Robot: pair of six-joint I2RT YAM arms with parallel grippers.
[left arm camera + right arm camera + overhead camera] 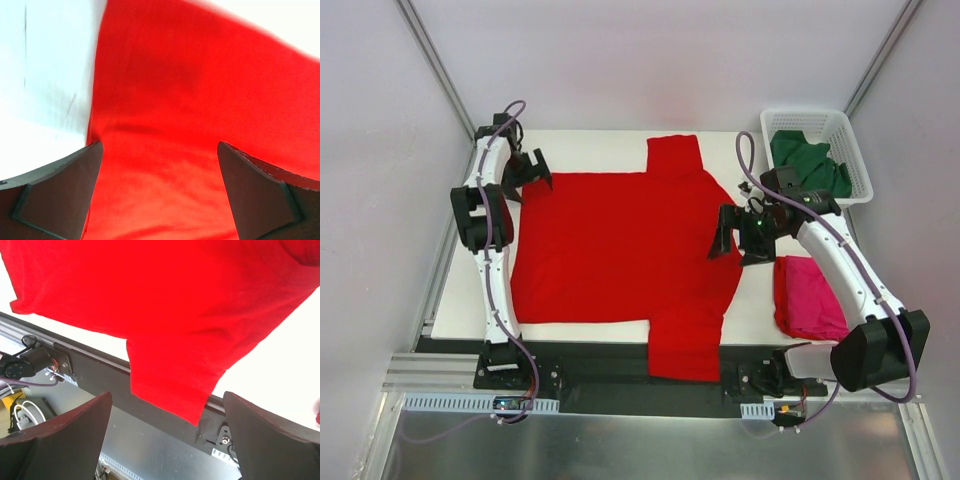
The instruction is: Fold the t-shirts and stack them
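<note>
Now: red shirt lies flat, both hands spread wide over its edges

The red t-shirt [610, 250] lies opened out across the middle of the tabletop [590, 140]. One sleeve points to the far side. The near sleeve [685, 350] hangs over the front edge toward the arm bases. It is thin, limp cotton: light, and likely to drape, wrinkle and drag along the surface rather than hold a shape. A fold would probably go best from a pinch at a corner or seam, lifted enough to clear the cloth below.

To its right the magenta-pink t-shirt [807, 300] sits as a compact bundle on the tabletop. The dark green t-shirt [810, 160] is crumpled inside the white basket [855, 150] at the far right corner.

The left hand [525, 170] hovers at the shirt's far left corner, its arm stretched forward. In its wrist view the fingers are spread, with red cloth and bare white surface between them and nothing gripped. The right hand [735, 235] hangs over the shirt's right edge, its arm bent inward. Its fingers are likewise wide apart and empty.
</note>
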